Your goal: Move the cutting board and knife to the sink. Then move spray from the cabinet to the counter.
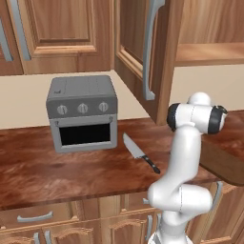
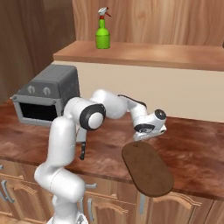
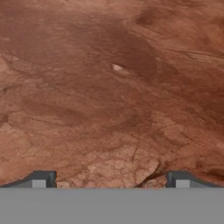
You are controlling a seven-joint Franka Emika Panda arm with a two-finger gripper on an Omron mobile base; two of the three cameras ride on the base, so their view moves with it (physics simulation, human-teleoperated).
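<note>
Cutting board (image 2: pixel 148 170) is being approached at its far end by gripper (image 2: pixel 141 139), jaws wide, nothing held. First step likely; lowering and closing needed next.

Sees a green spray (image 2: pixel 103 34) with a red and white top, standing up on the shelf of the open cabinet (image 2: pixel 144 53). Sees a grey toaster oven (image 2: pixel 47 94) at the left on the brown counter (image 2: pixel 192 144). Sees the white arm (image 2: pixel 65 144) bending low across the counter, with the gripper (image 2: pixel 139 138) right at the far end of the cutting board (image 2: pixel 146 168). Sees the board sticking out over the counter's front edge. Sees a black knife (image 2: pixel 82 151) handle peeking out beside the arm. Cannot tell if the gripper touches the board.
</note>
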